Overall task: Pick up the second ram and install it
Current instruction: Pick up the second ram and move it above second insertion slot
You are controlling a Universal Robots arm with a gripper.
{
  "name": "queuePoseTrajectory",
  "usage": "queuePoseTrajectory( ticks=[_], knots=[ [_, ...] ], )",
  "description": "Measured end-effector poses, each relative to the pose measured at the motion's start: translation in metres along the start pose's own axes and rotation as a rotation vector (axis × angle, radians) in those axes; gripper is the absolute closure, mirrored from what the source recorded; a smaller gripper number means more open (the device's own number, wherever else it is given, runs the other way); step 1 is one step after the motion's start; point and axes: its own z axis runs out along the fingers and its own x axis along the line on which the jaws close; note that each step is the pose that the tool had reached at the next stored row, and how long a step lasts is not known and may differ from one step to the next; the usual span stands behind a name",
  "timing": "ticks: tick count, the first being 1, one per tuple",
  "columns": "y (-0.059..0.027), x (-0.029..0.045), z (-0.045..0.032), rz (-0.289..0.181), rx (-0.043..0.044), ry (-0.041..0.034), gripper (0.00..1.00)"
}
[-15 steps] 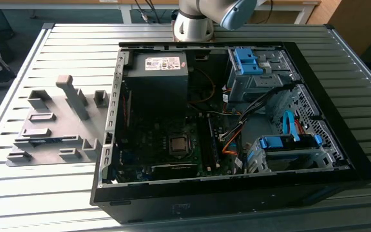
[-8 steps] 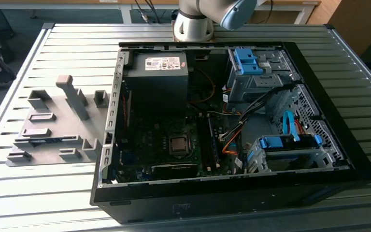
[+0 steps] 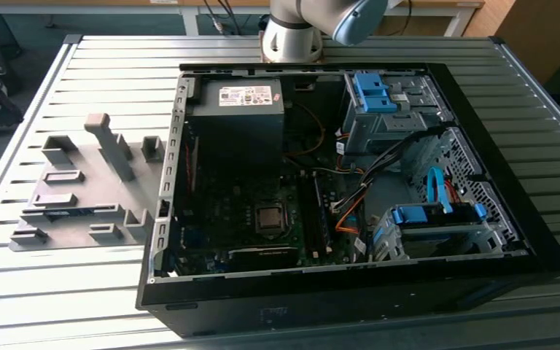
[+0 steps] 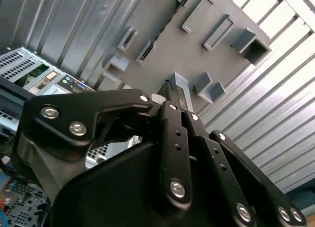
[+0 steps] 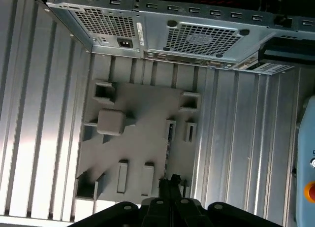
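Note:
The second ram (image 3: 66, 213) is a thin blue-green stick standing on edge in the grey fixture plate (image 3: 85, 182) at the exterior view's left. In the first wrist view the ram (image 5: 168, 153) appears as a narrow dark line running across the plate (image 5: 142, 138). My gripper (image 5: 171, 180) hovers well above the plate, over one end of that line. Its black fingertips are pressed together with nothing between them. In the second wrist view the gripper (image 4: 174, 89) points down at the fixture plate (image 4: 167, 54).
The open computer case (image 3: 513, 240) lies on the slatted metal table (image 3: 85, 292), at the exterior view's right of the fixture. Inside are the motherboard with black slots (image 3: 316, 215), a power supply (image 3: 246, 102) and blue drive cages (image 3: 426, 219). The arm's base (image 3: 294, 29) stands behind the case.

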Motion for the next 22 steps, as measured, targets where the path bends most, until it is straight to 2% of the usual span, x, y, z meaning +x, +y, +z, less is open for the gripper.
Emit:
queuePoseTrajectory(
  ticks=[3,4,6,18,20,21,22],
  knots=[
    [0.0,0.0,0.0005,0.054,0.0014,-0.0023,0.89],
    [0.0,0.0,0.0009,0.087,0.0022,-0.0036,0.89],
    [-0.0001,0.0,0.0009,0.104,0.0028,-0.0045,0.89],
    [0.0,0.0,0.0009,0.105,0.0027,-0.0044,0.89],
    [-0.0001,0.0,0.0009,0.105,0.0027,-0.0044,0.89],
    [-0.0001,0.0,0.0009,0.105,0.0027,-0.0045,0.83],
    [-0.0001,0.0,0.0009,0.105,0.0027,-0.0044,0.83]
  ],
)
